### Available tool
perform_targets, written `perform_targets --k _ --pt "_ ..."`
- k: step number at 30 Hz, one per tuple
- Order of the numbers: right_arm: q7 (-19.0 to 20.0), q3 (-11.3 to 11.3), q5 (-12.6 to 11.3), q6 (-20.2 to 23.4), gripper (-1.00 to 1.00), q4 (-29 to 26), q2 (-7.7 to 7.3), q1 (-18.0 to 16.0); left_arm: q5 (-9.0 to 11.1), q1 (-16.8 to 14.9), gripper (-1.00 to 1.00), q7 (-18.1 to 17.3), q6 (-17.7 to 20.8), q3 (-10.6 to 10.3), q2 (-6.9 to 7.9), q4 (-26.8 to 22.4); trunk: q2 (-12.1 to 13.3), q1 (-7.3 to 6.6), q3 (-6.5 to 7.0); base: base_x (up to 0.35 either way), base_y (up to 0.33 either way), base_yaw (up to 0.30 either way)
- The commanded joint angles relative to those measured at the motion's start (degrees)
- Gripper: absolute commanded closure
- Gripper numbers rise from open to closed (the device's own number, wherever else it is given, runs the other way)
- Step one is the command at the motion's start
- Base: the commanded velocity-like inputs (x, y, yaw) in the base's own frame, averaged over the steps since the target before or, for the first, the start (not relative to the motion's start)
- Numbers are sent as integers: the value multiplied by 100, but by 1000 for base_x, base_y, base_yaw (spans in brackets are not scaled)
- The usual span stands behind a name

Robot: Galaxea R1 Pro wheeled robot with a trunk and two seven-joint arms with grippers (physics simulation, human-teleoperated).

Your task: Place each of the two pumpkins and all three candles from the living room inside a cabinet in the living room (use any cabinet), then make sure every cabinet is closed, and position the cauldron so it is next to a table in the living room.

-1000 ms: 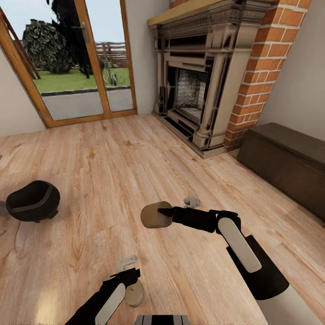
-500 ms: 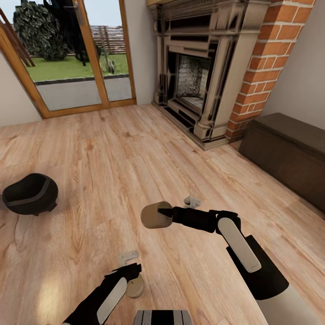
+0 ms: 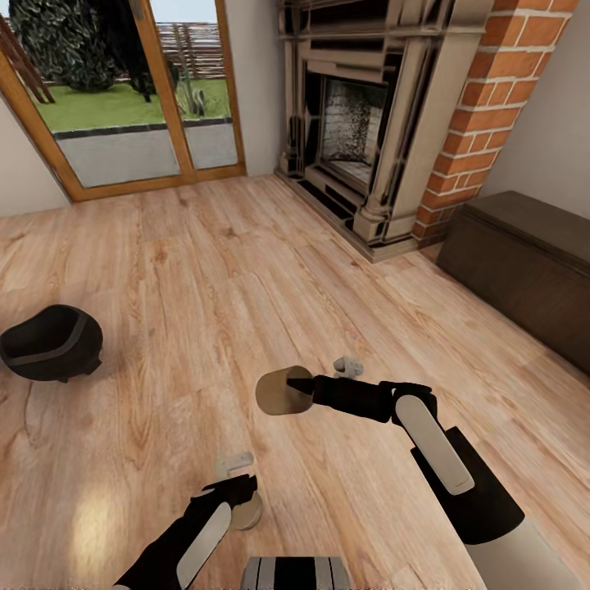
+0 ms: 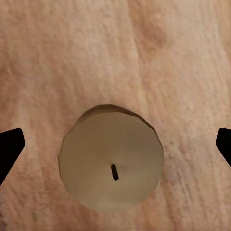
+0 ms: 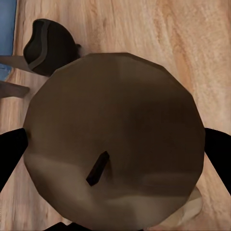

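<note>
My right gripper (image 3: 297, 387) is shut on a beige-tan candle (image 3: 279, 391), held sideways above the wood floor; in the right wrist view that candle (image 5: 115, 139) sits wedged between the two dark fingertips. A second candle (image 3: 245, 513) stands on the floor under my left gripper (image 3: 238, 490). In the left wrist view this candle (image 4: 111, 163) lies between the widely spread fingers of the open left gripper (image 4: 115, 147), touching neither. The black cauldron (image 3: 51, 342) rests on the floor at the left. The dark-brown cabinet (image 3: 524, 258) stands against the right wall, its front closed. The pumpkins are out of view.
A red-brick fireplace (image 3: 369, 123) with a stone hearth stands ahead on the right. A wood-framed glass door (image 3: 131, 98) opens onto a garden at the back left. Bare plank floor (image 3: 229, 279) stretches between me, the fireplace and the cabinet. A blue sofa edge (image 5: 6, 33) shows beyond the cauldron (image 5: 50, 45).
The whole view has shifted, so the camera moved: fireplace and door look closer and the cauldron sits higher in the picture. The right gripper and its candle keep their places relative to me.
</note>
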Motion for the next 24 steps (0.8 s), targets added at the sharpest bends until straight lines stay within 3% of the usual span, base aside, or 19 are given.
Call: perform_targets --k 1,14,24 --pt "-59 8 -72 0 100 -7 -4 -5 42 -3 -100 50 12 -15 0 -8 -4 1 -27 0 0 0" --pt "-59 7 -72 0 100 2 -4 -5 37 -2 -100 64 10 -23 0 -6 -21 35 -315 0 0 0" --pt "-59 7 -70 0 100 11 -4 -5 36 -3 -100 65 10 -31 -15 -6 -28 48 -426 0 0 0"
